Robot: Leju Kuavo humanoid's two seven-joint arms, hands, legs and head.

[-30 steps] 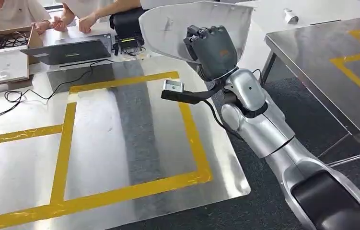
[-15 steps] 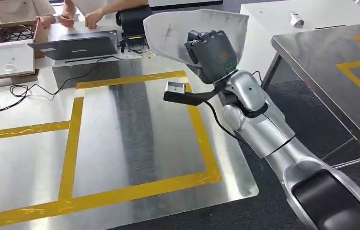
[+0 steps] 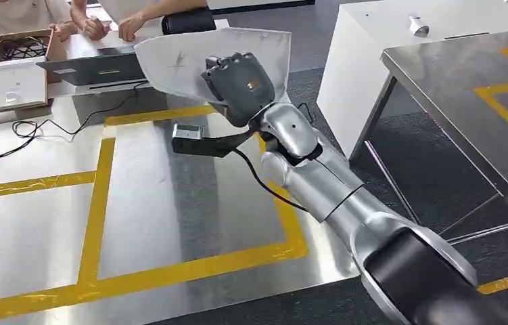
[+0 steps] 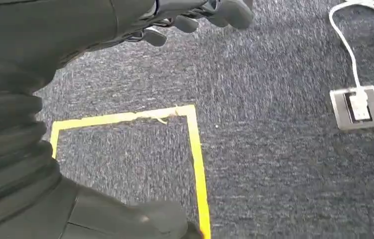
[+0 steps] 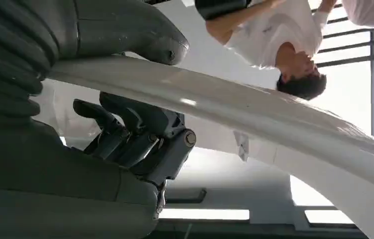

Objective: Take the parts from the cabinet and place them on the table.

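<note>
Steel table (image 3: 170, 223) marked with yellow tape spreads bare toward seven o'clock. Above its far edge, at twelve o'clock, the right hand (image 3: 237, 84) clasps a curved white panel part (image 3: 190, 57), now carried further left than a second ago. Laptop (image 3: 92, 68), cables and people's hands crowd beyond. Left hand (image 4: 194, 15) hangs over carpet, loosely curled, empty.

You look down on a steel table (image 3: 28, 223) marked with yellow tape (image 3: 95, 203), dark grey carpet (image 3: 433, 169) beyond it, and a white cabinet (image 3: 352, 61) nearby.
</note>
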